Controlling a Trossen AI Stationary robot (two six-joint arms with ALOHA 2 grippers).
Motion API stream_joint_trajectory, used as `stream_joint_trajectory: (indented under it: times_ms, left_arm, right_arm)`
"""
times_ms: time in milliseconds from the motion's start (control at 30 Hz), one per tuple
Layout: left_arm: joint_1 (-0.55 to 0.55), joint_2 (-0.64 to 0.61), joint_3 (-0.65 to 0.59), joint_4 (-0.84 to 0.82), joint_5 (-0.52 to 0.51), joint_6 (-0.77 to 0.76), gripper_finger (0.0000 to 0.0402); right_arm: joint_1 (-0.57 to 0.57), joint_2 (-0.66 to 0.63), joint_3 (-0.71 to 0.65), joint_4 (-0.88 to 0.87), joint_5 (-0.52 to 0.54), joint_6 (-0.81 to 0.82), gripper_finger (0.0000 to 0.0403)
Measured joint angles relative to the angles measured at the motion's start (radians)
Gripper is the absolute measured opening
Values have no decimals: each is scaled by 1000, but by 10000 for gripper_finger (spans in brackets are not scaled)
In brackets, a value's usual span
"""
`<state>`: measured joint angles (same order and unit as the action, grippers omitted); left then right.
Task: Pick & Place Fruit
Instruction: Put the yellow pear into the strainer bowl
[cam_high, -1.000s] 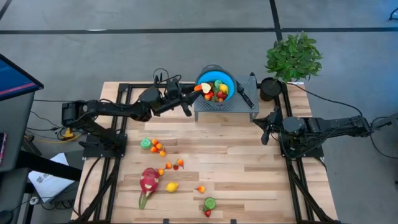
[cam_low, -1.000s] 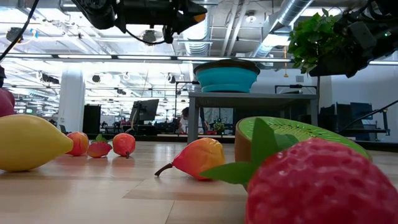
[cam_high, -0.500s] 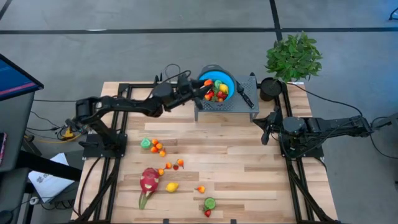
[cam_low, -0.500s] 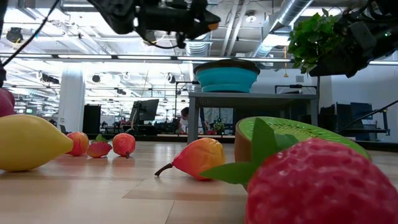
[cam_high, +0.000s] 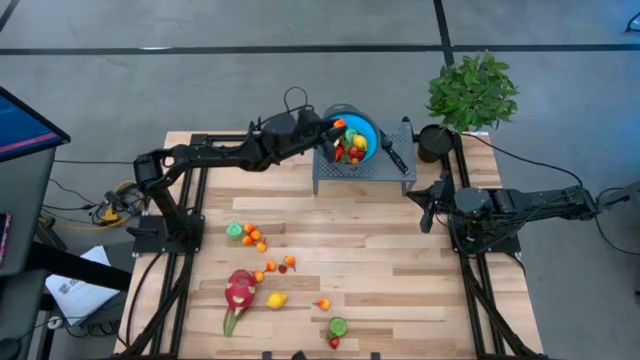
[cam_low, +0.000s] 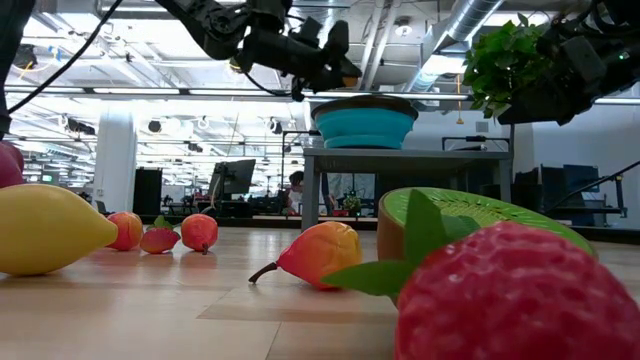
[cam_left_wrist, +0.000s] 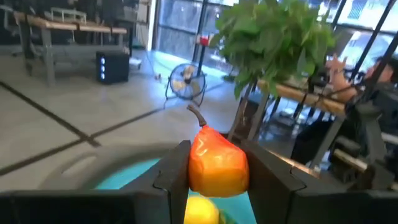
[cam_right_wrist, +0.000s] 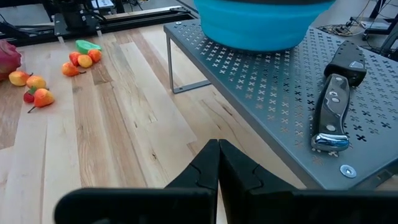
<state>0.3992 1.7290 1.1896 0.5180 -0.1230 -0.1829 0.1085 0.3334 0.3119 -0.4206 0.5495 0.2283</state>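
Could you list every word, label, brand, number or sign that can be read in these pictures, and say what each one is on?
None: no text can be read in any view.
The knife, the blue bowl and the toy fruit on the table carry no visible lettering.
The papers at the left edge of the high view and the screens in the room behind are too small or blurred to show any writing.

An open-plan lab: exposed ceiling ducts (cam_low: 470, 25), concrete floor (cam_high: 200, 80), desks with monitors (cam_low: 232, 178) behind.
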Motion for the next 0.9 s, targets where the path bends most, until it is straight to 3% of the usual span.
stream_joint_trajectory:
  times_ms: [200,467,900]
  left_arm:
    - [0,0,0,-97,-2,-8,127]
    - [-26,0,0,-104,-2,-18,130]
    - [-25,0,-1,-108,-3,-39,205]
  right_arm:
    - [0,0,0,0,0,0,0]
    - [0,0,0,-15,0,0,0]
    - [0,0,0,-16,0,1,0]
